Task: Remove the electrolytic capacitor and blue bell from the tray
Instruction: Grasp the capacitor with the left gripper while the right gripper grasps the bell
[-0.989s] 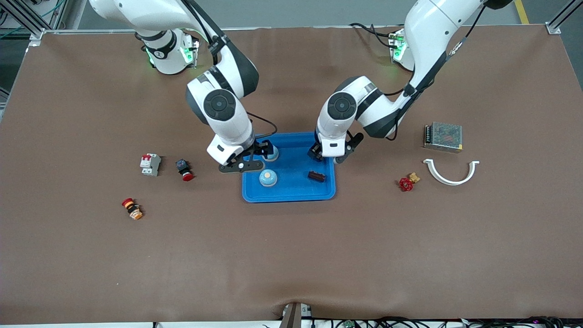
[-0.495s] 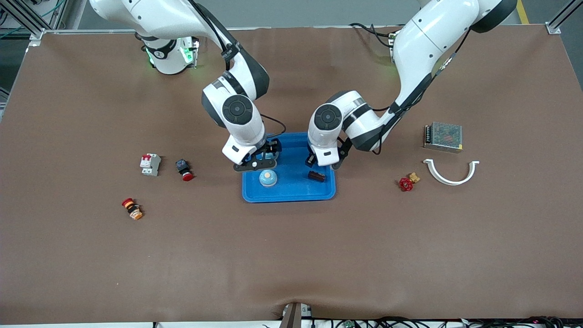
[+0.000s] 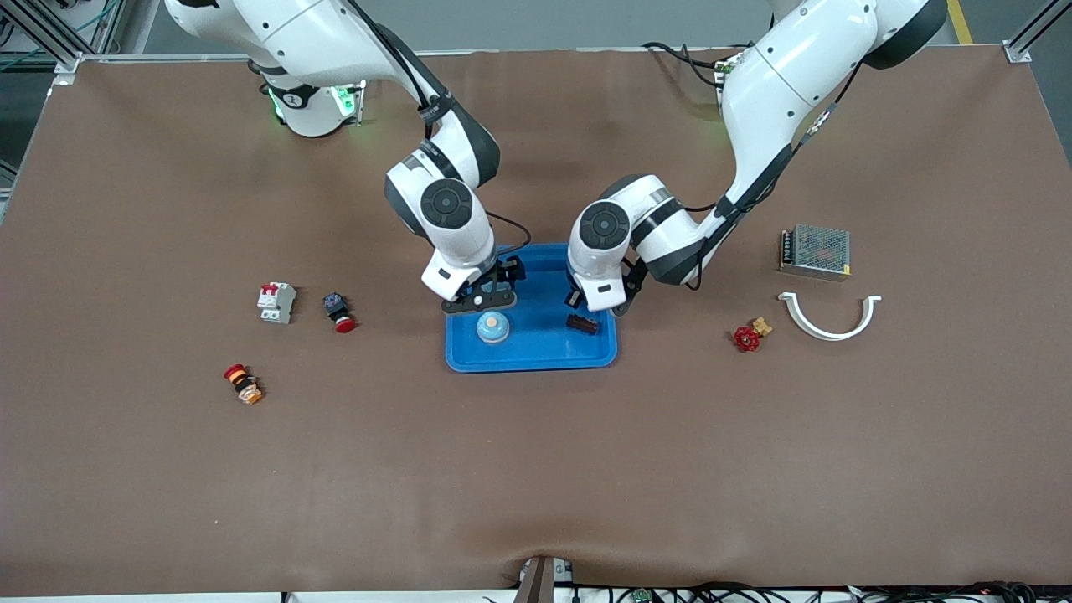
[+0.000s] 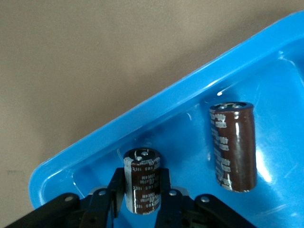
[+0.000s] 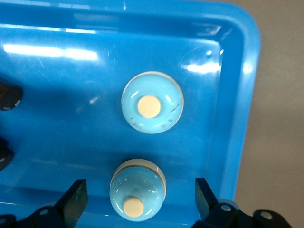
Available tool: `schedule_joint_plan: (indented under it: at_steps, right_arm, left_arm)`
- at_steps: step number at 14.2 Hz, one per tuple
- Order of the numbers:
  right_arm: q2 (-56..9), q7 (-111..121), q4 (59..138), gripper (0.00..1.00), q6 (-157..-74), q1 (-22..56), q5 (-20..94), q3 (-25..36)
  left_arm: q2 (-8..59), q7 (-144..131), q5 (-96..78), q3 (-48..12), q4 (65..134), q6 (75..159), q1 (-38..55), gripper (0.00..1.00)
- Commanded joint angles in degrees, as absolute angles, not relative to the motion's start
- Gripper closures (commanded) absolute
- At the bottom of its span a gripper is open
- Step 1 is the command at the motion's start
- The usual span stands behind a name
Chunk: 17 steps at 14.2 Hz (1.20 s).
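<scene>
A capacitor (image 4: 142, 180) sits pinched in the left tool (image 4: 141, 197); a bell (image 5: 137, 190) lies between the spread right tool (image 5: 140, 197).

Both arms wear glossy white shells with dark grey bands at the joints, each wrist showing a round grey cap. Thin black cables run along the links. The bases, at the table's far edge, glow green — the right arm's base (image 3: 311, 99) carries a small round black mark. The grippers are matt black, with small silver screws showing.
</scene>
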<state>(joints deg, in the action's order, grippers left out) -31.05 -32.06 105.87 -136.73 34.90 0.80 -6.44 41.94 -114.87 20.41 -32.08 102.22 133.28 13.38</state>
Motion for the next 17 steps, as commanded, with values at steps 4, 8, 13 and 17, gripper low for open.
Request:
schedule_joint_plan:
  at_steps: [4,8,13,17]
  right_arm:
    - [-31.73,-33.05,106.96,0.0,-137.64,36.39,0.35,-5.8]
    - [-32.25,-33.13,107.75,0.0,-138.95,37.27,0.35,-5.8]
    - [-34.27,-36.29,107.75,0.0,-141.5,38.93,0.26,-5.63]
    - [-35.68,-36.56,107.84,0.0,-142.91,39.64,0.18,-5.45]
  left_arm:
    - [41.4,-115.84,21.71,-31.64,100.29,132.54,13.8,1.0]
    - [40.35,-115.31,22.24,-31.73,96.16,125.18,13.53,1.0]
    - [35.08,-106.29,22.15,-31.9,96.24,120.52,11.43,1.0]
    - [30.77,-93.36,21.27,-32.17,96.15,115.58,6.78,1.0]
